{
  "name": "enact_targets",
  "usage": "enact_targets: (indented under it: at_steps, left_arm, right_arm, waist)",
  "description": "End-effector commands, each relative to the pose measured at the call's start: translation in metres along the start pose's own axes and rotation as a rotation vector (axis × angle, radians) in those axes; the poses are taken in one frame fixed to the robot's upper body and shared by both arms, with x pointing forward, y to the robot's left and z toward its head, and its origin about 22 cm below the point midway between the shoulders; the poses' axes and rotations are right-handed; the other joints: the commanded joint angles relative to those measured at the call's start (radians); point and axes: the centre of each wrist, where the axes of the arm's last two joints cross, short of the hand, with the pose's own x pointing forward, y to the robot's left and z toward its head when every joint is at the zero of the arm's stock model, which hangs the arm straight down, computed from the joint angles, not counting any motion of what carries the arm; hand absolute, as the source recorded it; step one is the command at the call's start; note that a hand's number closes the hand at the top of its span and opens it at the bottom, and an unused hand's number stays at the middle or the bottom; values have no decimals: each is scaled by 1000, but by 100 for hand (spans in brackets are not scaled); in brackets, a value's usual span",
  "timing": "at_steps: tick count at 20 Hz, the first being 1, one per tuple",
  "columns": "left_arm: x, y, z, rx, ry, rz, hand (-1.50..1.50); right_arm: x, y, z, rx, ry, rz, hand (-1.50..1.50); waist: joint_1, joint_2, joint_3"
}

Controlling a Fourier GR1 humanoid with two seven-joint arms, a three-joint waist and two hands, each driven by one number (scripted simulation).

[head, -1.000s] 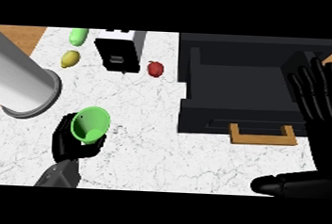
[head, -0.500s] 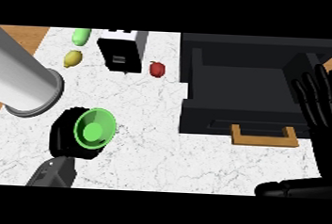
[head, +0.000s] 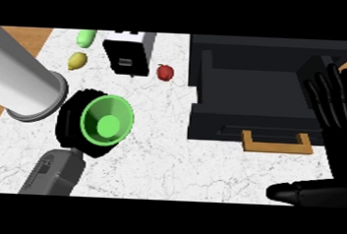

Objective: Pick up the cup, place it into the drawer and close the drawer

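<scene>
While curled round cup [head: 107, 122], left hand [head: 73, 115] raised, right hand [head: 336, 121] upright

Green cup [head: 106, 122] tilted, mouth facing up; black drawer [head: 253, 100] open.

The robot's left hand [head: 78, 122] is matte black throughout, a rounded, chunky form with no markings visible. Behind it runs a grey forearm [head: 54, 175], boxy with softened corners, bearing a shallow recessed panel on its upper face and a darker joint where it meets the wrist. The right hand [head: 336, 121] is likewise solid black, its long fingers [head: 330, 94] built of rounded, glossy segments with faint highlights, and its thick thumb [head: 304, 192] smooth and tapered at the tip. No cables, screws or lettering can be made out on either limb.
</scene>
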Motion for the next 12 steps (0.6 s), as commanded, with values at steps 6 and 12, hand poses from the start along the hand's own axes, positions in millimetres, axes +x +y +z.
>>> enact_targets:
  at_steps: [6, 12]
  left_arm:
    - [57, -72, -72, -48, -32, 36, 150]
    - [90, -107, -113, -81, -41, 23, 150]
  right_arm:
    - [-13, -12, -7, 7, 10, -8, -150]
    - [-5, -10, 5, 0, -12, 6, -150]
  waist:
    - [-5, 3, 0]
    - [-9, 3, -1]
